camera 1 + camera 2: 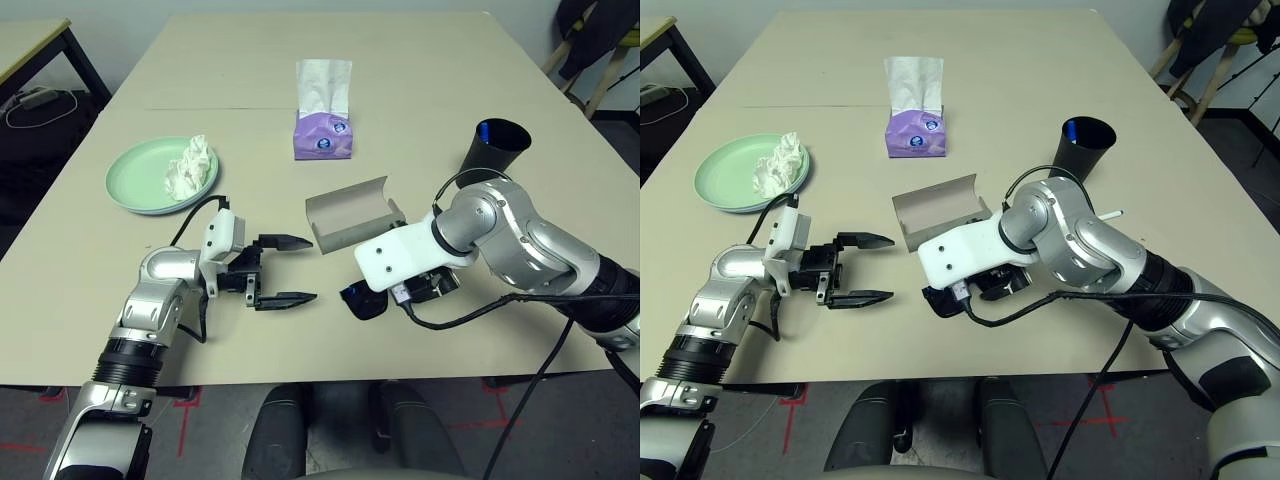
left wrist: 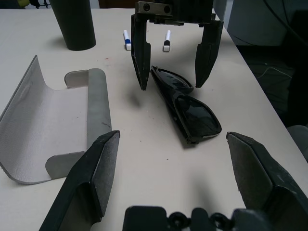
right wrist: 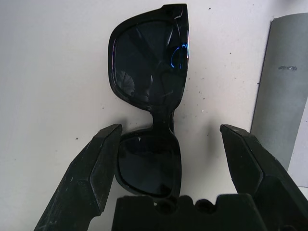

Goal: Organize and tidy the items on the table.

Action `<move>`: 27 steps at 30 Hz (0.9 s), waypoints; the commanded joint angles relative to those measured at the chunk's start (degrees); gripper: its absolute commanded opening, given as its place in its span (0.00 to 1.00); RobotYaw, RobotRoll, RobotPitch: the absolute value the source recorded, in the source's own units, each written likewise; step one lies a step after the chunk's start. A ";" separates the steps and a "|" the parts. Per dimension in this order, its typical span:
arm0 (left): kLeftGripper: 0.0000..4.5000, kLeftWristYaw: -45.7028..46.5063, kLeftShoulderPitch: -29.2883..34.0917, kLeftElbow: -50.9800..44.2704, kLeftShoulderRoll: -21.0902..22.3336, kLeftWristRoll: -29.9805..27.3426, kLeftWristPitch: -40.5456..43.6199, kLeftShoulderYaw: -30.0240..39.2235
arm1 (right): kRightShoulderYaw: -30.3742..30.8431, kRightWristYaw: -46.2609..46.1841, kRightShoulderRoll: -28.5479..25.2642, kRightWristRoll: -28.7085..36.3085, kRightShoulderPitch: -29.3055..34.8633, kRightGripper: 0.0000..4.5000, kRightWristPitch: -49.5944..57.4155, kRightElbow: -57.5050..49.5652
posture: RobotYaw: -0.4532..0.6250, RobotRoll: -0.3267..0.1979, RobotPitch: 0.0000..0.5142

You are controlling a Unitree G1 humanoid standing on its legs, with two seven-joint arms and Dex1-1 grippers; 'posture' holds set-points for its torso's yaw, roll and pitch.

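Note:
Black sunglasses (image 1: 362,300) lie folded, lenses up, near the table's (image 1: 420,60) front edge. My right gripper (image 3: 171,129) hangs open straight above them, one finger on each side of the bridge, not touching. An open grey glasses case (image 1: 350,215) lies just behind. My left gripper (image 1: 312,270) is open and empty, pointing at the sunglasses from the left. A crumpled white tissue (image 1: 190,165) rests on the pale green plate (image 1: 135,185). The black cup (image 1: 493,148) stands at the right, with two white blue-tipped pens (image 2: 126,39) lying near it.
A purple tissue box (image 1: 323,130) stands at mid-table behind the case. A smaller dark-legged side table (image 1: 30,40) is at the far left, and chairs are at the far right. Black cables loop around my right forearm.

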 commanded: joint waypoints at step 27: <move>1.00 1.90 2.53 -3.96 0.53 -0.40 0.09 -0.50 | 0.68 1.28 2.58 -2.30 1.45 0.54 -2.32 2.22 | 0.55 0.62 0.31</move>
